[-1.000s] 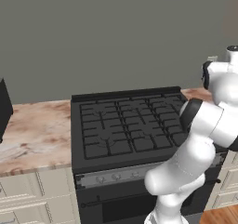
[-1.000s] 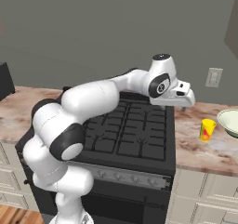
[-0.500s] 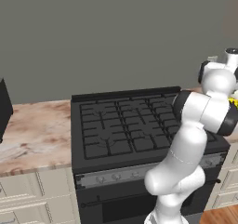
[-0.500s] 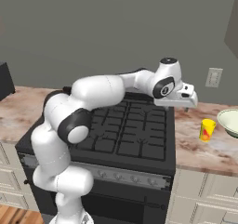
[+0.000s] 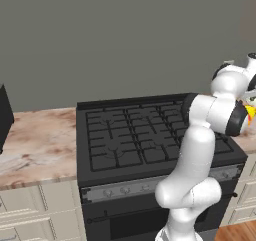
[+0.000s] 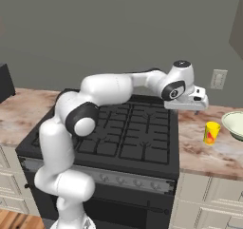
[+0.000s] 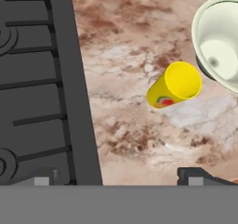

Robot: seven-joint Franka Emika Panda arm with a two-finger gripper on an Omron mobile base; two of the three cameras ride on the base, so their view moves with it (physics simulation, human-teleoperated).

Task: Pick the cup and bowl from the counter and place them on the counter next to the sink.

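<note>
Yellow cup (image 7: 174, 86) upright on marbled counter (image 7: 130, 46), just beside the bowl (image 7: 218, 42); gripper (image 7: 118, 176) above, jaws spread, empty.

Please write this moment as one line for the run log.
stage: approach | pincer: open, empty, above counter beside stove | cup: upright on counter, untouched | bowl: beside cup, untouched

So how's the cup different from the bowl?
The cup is bright yellow with a red mark; the bowl is plain pale cream-green. The cup is narrow and much smaller; the bowl is wide and shallow. Both stand upright on the counter, right of the stove.
</note>
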